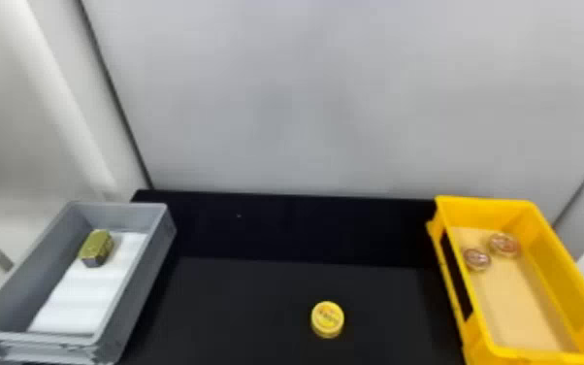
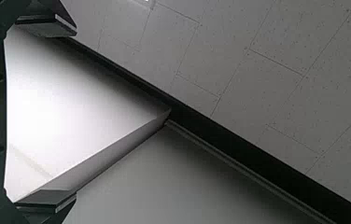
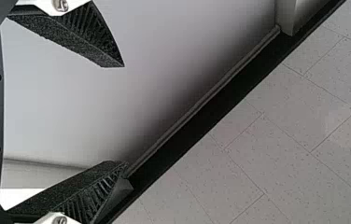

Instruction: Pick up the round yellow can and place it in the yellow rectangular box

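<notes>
The round yellow can [image 1: 327, 319] sits upright on the black table, right of the middle in the head view, between two boxes. To its right stands the yellow rectangular box [image 1: 567, 272], holding two small round tins, one [image 1: 477, 259] beside the other [image 1: 504, 245], near its far end. In the left wrist view my left gripper [image 2: 73, 114] is open, its fingers wide apart with nothing between them. In the right wrist view my right gripper [image 3: 126, 116] is open too, and nothing is held between its fingers.
A grey box [image 1: 155, 252] stands at the left with a gold-green block [image 1: 96, 248] on a white lining inside. Behind the black table [image 1: 237, 310] rises a pale grey wall [image 1: 305, 107]. Both wrist views face wall panels and ceiling tiles.
</notes>
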